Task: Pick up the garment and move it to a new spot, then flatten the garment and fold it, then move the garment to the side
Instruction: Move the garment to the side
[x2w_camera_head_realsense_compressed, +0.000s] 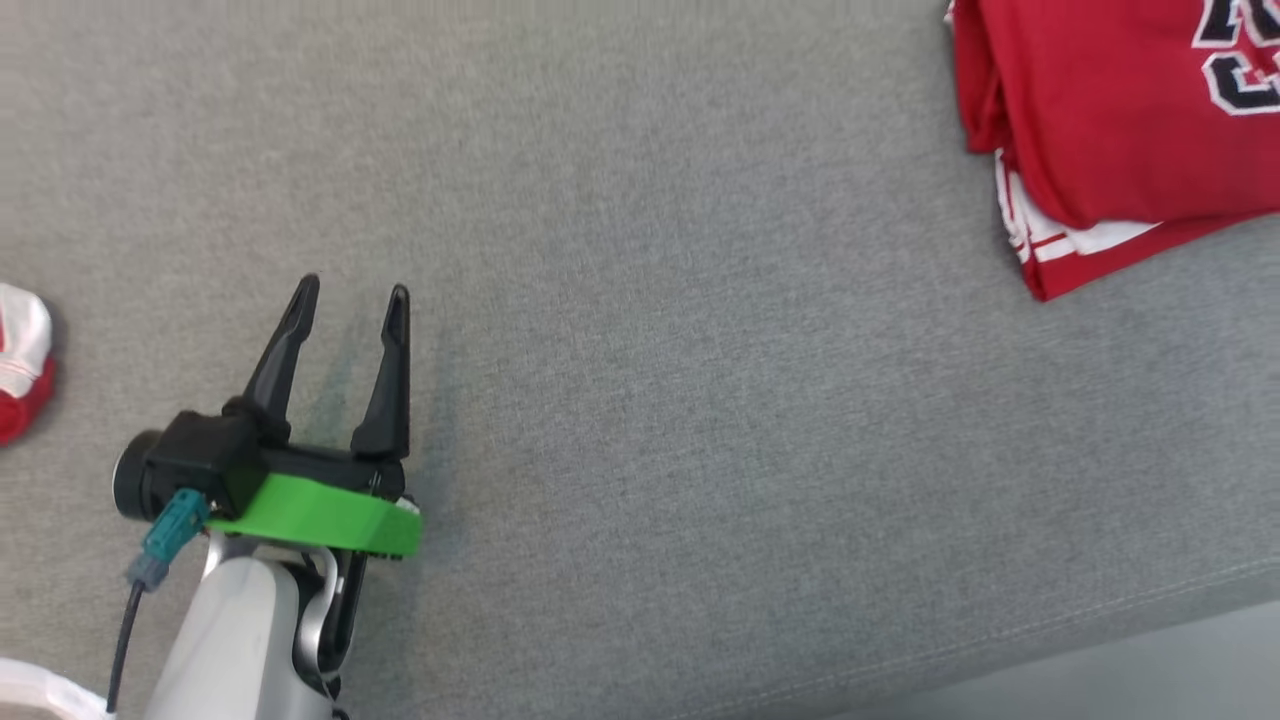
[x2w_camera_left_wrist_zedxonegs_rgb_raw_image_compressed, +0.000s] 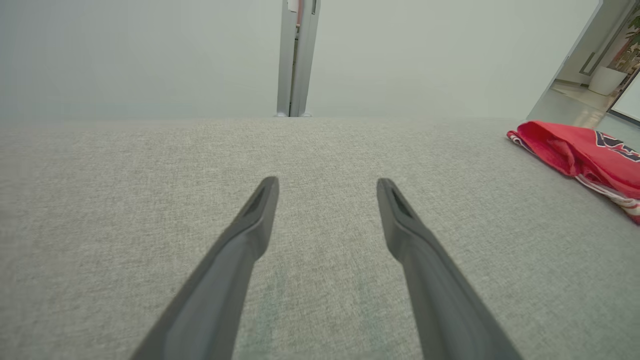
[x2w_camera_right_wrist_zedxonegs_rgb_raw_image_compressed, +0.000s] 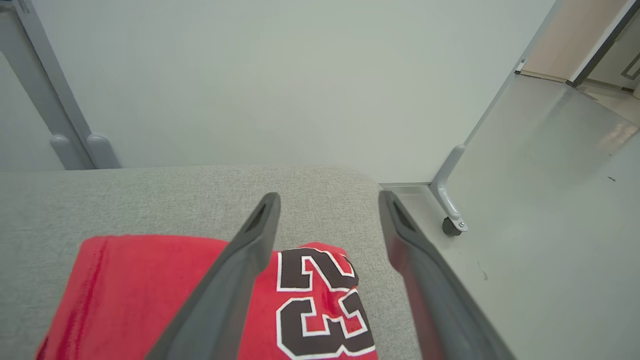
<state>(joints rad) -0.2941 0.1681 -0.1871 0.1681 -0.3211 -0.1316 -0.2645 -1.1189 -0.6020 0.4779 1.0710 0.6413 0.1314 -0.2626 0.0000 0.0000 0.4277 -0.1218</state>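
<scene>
Head view:
- Noted L gripper (x2w_camera_head_realsense_compressed: 353, 290) low left, over bare grey cushion (x2w_camera_head_realsense_compressed: 700, 350). Fingers spread, nothing between.
- Noted green collar (x2w_camera_head_realsense_compressed: 320, 515) behind the fingers, teal plug (x2w_camera_head_realsense_compressed: 170, 535) w/ cable at the wrist.
- Found garment (x2w_camera_head_realsense_compressed: 1130, 110) at top right corner of frame: red, white trim, lying in layers on the cushion, partly cut off by the frame edge. Well apart from L gripper.
- Noted a small red-white cloth (x2w_camera_head_realsense_compressed: 20, 360) at far left edge (kind not clear).
- Noted a strip of pale floor (x2w_camera_head_realsense_compressed: 1150, 670) bottom right, past the cushion seam.

L wrist view:
- Saw both fingers wide apart, just above the cushion, gripping nothing.
- Found garment (x2w_camera_left_wrist_zedxonegs_rgb_raw_image_compressed: 575, 147) far right, near the cushion's edge.
- Noted grey post (x2w_camera_left_wrist_zedxonegs_rgb_raw_image_compressed: 297, 55) against pale wall (x2w_camera_left_wrist_zedxonegs_rgb_raw_image_compressed: 150, 55) straight ahead.

R wrist view:
- Saw R gripper (x2w_camera_right_wrist_zedxonegs_rgb_raw_image_compressed: 328, 196) w/ fingers spread, nothing pinched.
- Found garment (x2w_camera_right_wrist_zedxonegs_rgb_raw_image_compressed: 150, 290) below the fingers, dark "23" w/ white outline facing up. Contact w/ cloth: cannot tell.
- Noted caster (x2w_camera_right_wrist_zedxonegs_rgb_raw_image_compressed: 452, 225) on the floor at right.
</scene>
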